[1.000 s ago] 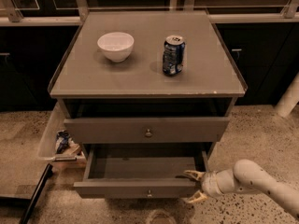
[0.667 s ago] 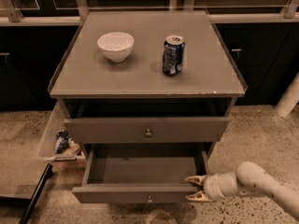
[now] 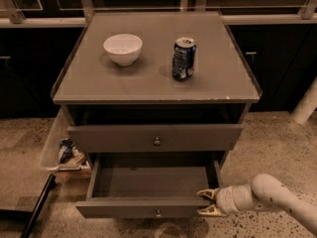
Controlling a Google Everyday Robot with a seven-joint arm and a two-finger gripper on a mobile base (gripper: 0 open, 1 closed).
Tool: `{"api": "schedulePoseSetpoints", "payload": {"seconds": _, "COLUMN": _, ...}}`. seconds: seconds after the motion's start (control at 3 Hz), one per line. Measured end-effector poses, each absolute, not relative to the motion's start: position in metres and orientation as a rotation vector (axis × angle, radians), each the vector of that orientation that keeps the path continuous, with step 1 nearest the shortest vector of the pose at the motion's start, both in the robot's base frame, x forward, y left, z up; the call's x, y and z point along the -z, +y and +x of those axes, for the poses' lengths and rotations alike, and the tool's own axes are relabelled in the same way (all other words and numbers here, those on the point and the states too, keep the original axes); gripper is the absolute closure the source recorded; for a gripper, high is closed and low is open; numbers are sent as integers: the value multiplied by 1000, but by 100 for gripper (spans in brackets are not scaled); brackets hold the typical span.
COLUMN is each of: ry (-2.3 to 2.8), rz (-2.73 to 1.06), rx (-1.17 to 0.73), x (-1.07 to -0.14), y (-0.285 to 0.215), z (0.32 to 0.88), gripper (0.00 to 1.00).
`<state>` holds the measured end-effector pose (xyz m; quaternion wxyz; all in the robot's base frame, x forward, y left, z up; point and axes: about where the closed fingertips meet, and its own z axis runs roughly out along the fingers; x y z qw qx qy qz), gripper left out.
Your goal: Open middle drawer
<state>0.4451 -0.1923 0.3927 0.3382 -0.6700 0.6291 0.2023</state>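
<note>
Reaching in from the right, our gripper (image 3: 204,203) closes its fingers (image 3: 206,194) on the front right corner of the drawer (image 3: 148,185). It stands pulled out, showing a plain grey inside.

Grey middle drawer (image 3: 148,182); cream gripper (image 3: 207,203) at its right corner; white bowl (image 3: 123,48).

Single view: high, front of cabinet (image 3: 156,88), angled down, mid-range (end effector (image 3: 207,203) lower right).
</note>
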Motion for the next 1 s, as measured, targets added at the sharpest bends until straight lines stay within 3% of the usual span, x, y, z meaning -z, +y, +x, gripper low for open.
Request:
{"api": "schedulePoseSetpoints", "payload": {"seconds": 0.33, "ry": 1639, "rz": -1745, "rx": -527, "x": -393, "y": -191, "z": 445, "gripper": 100}}
{"api": "schedulePoseSetpoints", "payload": {"seconds": 1.0, "ry": 1639, "rz": -1745, "rx": -527, "x": -393, "y": -191, "z": 445, "gripper": 58}}
